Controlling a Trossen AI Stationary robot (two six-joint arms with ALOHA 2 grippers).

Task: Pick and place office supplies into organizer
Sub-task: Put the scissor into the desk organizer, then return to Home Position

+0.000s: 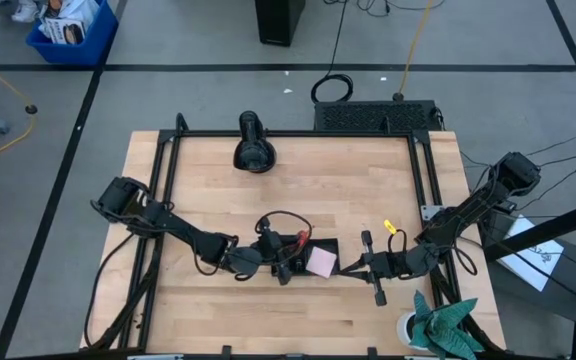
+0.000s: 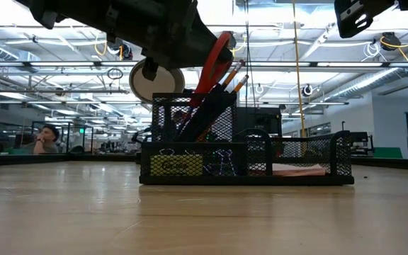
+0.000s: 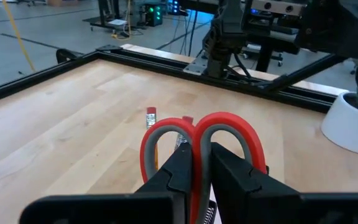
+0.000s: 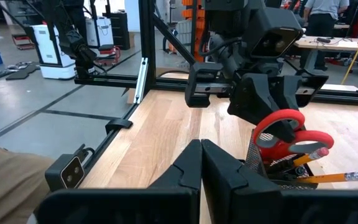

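Observation:
The black mesh organizer (image 2: 310,161) stands mid-table (image 1: 330,246). The red-handled scissors (image 2: 214,60) lean, handles up, in its tall cup (image 2: 168,117) beside orange pencils (image 4: 328,178) and black pens. A pink sticky-note pad (image 1: 320,262) lies in a low compartment. My left gripper (image 1: 268,252) reaches in from the table's left, over the cup, part open around the scissors (image 3: 204,134). My right gripper (image 1: 346,266) hangs shut and holding nothing (image 4: 201,149) just off the organizer's right end. A small yellow piece (image 1: 390,228) is on my right arm's cable farther right. My left gripper has the scissors' handle between its two fingers (image 3: 182,171) at the place where the two red loops meet (image 3: 199,140). The fingers come from the table's left, slanting slightly down. The scissors stand tilted with their blades down inside the cup.
A black cylindrical device (image 1: 253,145) lies at the far side. A white pot with a teal-leaved plant (image 1: 433,325) sits at the near right corner. A black frame rail (image 1: 288,134) runs round the table. Bare wood lies near and left. A person (image 2: 44,138) sits in the room beyond.

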